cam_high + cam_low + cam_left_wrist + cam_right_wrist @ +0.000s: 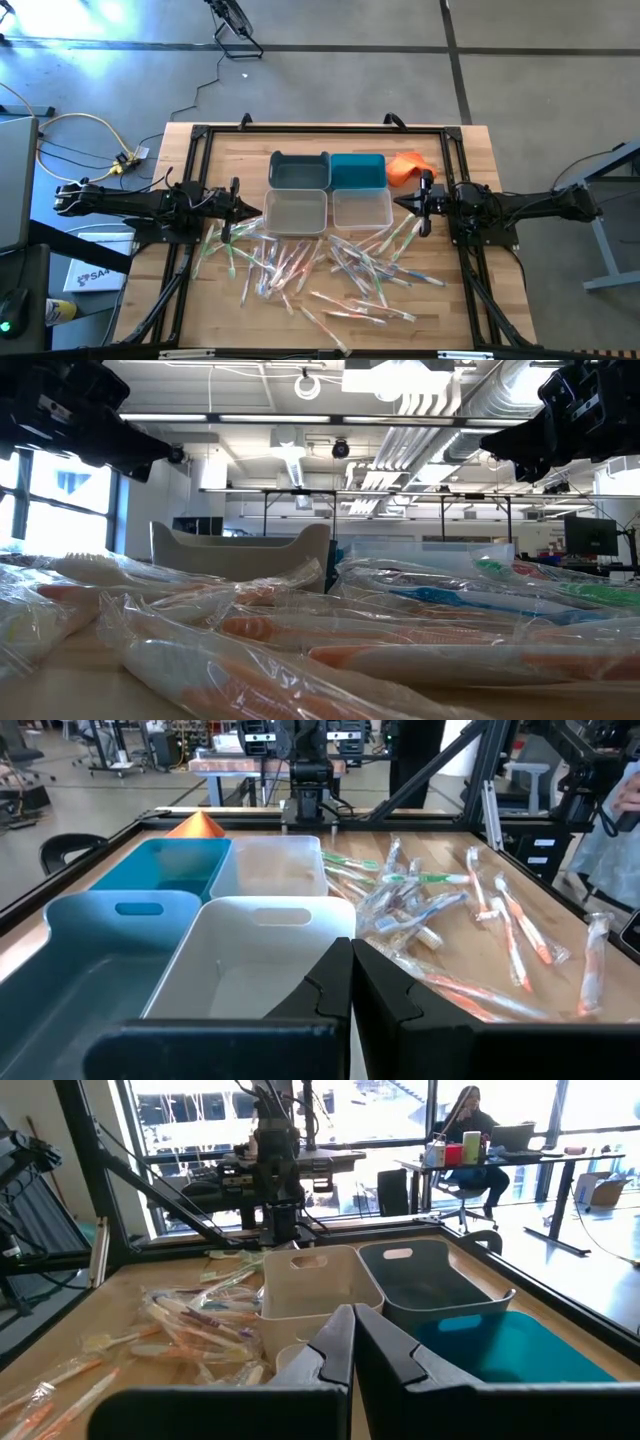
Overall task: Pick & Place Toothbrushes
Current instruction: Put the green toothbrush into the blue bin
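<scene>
Around the 4 bins at the middle of the table, nothing has been sorted yet: all 4 bins look empty in the high view. Toothbrushes lie scattered in clear wrappers on the wood just in front of the bins, toward the table's near edge. On the left side of the bins hangs the left gripper, fingers pressed together and holding nothing. On the right side of the bins hangs the right gripper, likewise closed and empty. An orange cloth sits beside the teal bin's right end. By my reading, this is the start, before any pick. Next, 1 gripper must spread its fingers, swing from beside the bins over the pile, and single out 1 wrapped brush, which may be slippery.
</scene>
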